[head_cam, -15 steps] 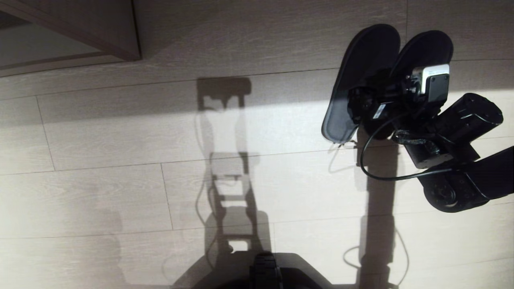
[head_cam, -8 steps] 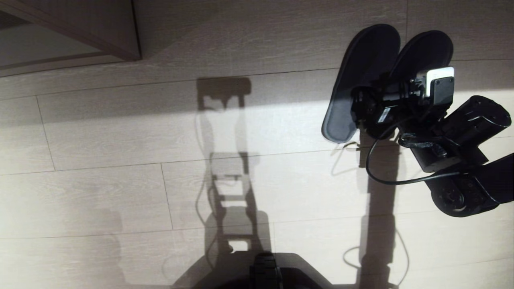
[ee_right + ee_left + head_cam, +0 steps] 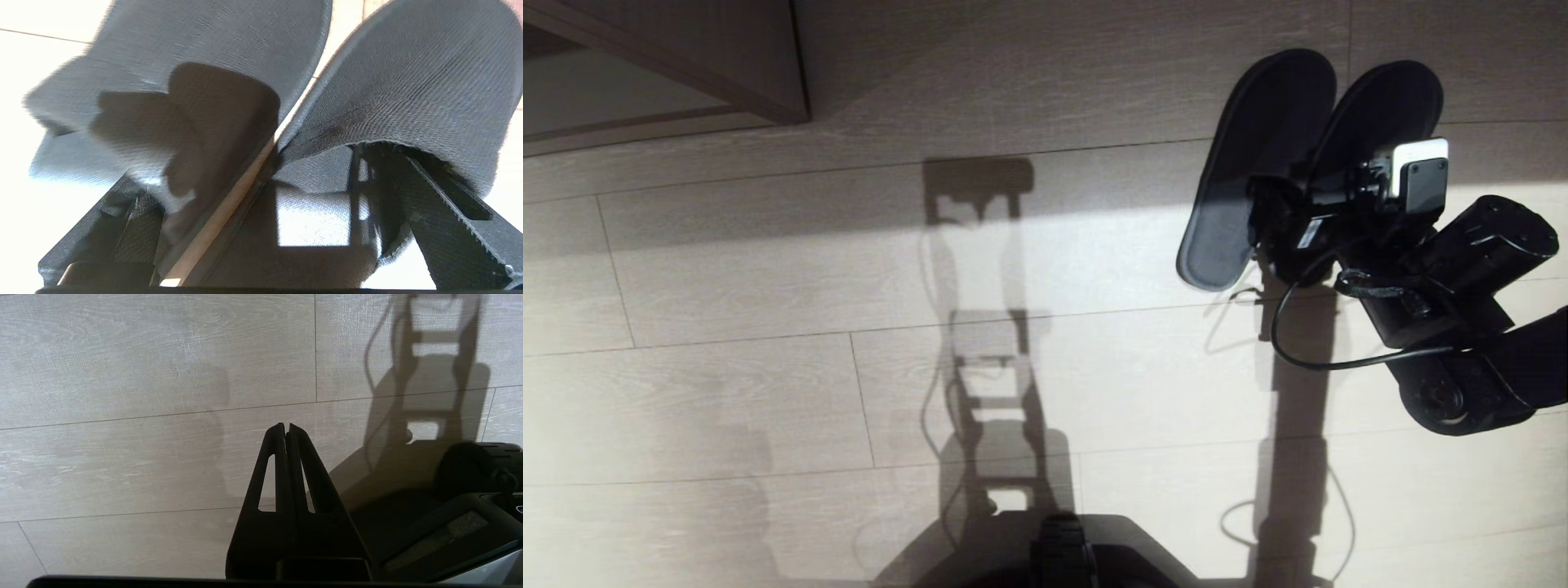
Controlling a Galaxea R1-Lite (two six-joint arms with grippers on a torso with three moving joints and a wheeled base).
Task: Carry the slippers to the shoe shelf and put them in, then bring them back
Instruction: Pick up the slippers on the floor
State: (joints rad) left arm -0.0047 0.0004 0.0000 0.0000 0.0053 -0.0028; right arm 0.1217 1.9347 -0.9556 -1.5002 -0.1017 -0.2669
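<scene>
Right hand (image 3: 1278, 237) at two o'clock, spread wide inside slippers (image 3: 1262, 155). Close squarely on both inner walls before lifting. Left hand (image 3: 286, 430) closed, parked.

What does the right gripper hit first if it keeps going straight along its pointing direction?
The slippers. The right gripper is open, with one finger seemingly already under the upper of one slipper; going on, it would likely press deeper into the toe ends.

no readable text, labels, brands or numbers on anything in view.
</scene>
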